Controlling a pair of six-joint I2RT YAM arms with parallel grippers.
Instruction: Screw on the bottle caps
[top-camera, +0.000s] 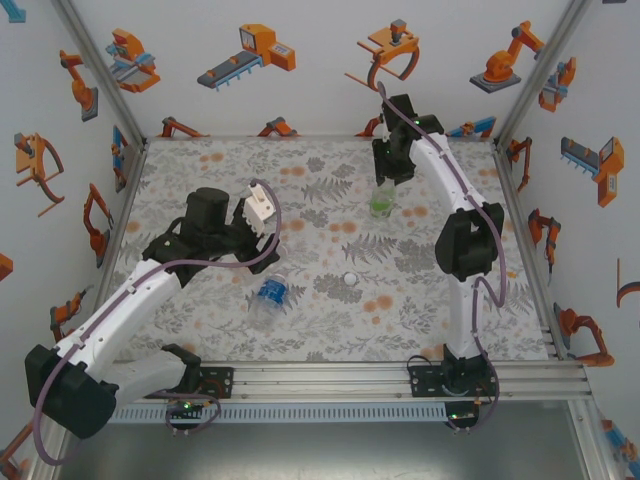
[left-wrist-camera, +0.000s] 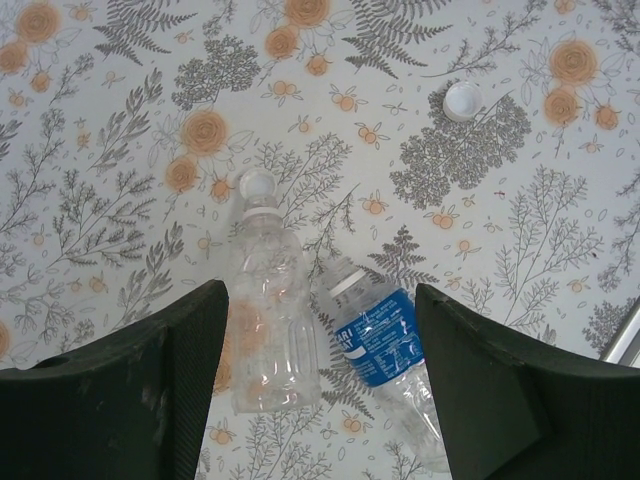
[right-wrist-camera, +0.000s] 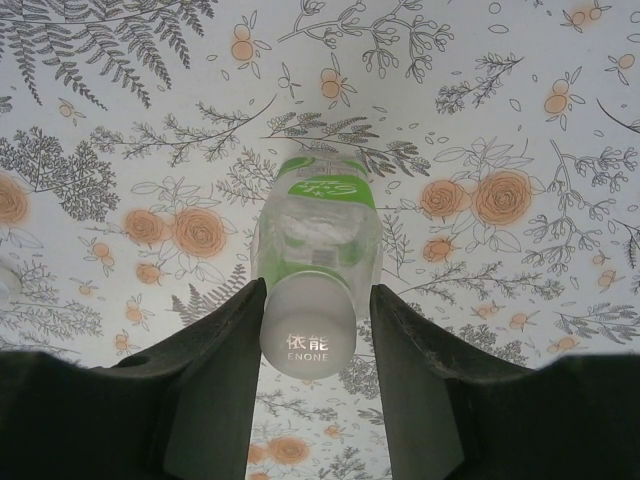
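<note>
The right gripper (right-wrist-camera: 316, 300) is opening around the frosted cap (right-wrist-camera: 307, 335) on the green bottle (right-wrist-camera: 322, 215), which is standing upright on the table (top-camera: 200, 160). This cap is apparently being screwed on, and the next move is calling for steady turning until it seats. The left gripper (left-wrist-camera: 320, 290) is hanging spread wide above the clear bottle (left-wrist-camera: 268, 320) and the blue-labelled bottle (left-wrist-camera: 378, 340), both lying side by side. A loose cap (left-wrist-camera: 462, 100) is lying well apart from them, probably waiting for the blue-labelled bottle's bare-looking neck.
</note>
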